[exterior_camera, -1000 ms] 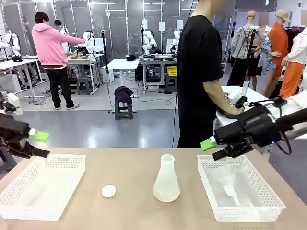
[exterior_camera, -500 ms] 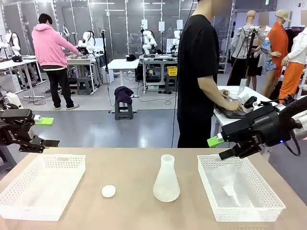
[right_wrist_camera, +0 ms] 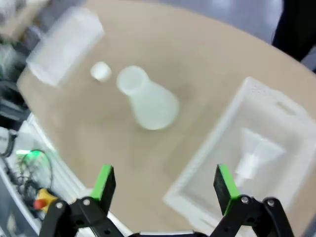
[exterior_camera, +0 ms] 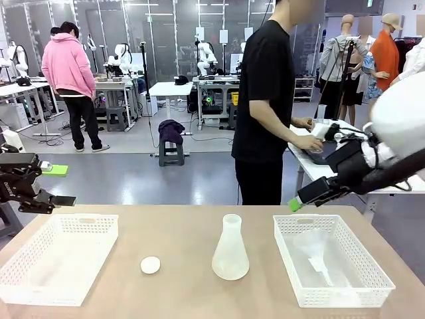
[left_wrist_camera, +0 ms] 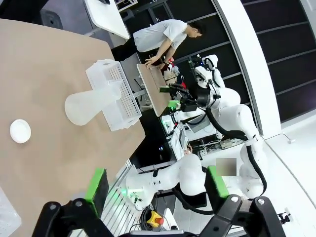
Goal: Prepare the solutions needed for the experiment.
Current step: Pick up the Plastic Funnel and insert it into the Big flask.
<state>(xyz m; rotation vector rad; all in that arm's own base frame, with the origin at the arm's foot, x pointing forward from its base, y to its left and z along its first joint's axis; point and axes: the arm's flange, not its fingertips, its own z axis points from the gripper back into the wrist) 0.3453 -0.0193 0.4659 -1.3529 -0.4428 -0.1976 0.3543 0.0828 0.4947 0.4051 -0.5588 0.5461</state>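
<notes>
Our left gripper (left_wrist_camera: 155, 182) and right gripper (right_wrist_camera: 163, 182) hang either side of the flask (exterior_camera: 230, 249), wide open, empty. It looks light and slick, so we'd grab its neck

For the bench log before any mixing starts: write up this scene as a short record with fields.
flask: upright at mid-table; contents cannot be told
cap: on the table, left of the flask
left basket: at the table's left end
right basket: holds a funnel
left gripper: open, in the air by the table's far left corner
right gripper: open, in the air by the right basket's far rim
</notes>
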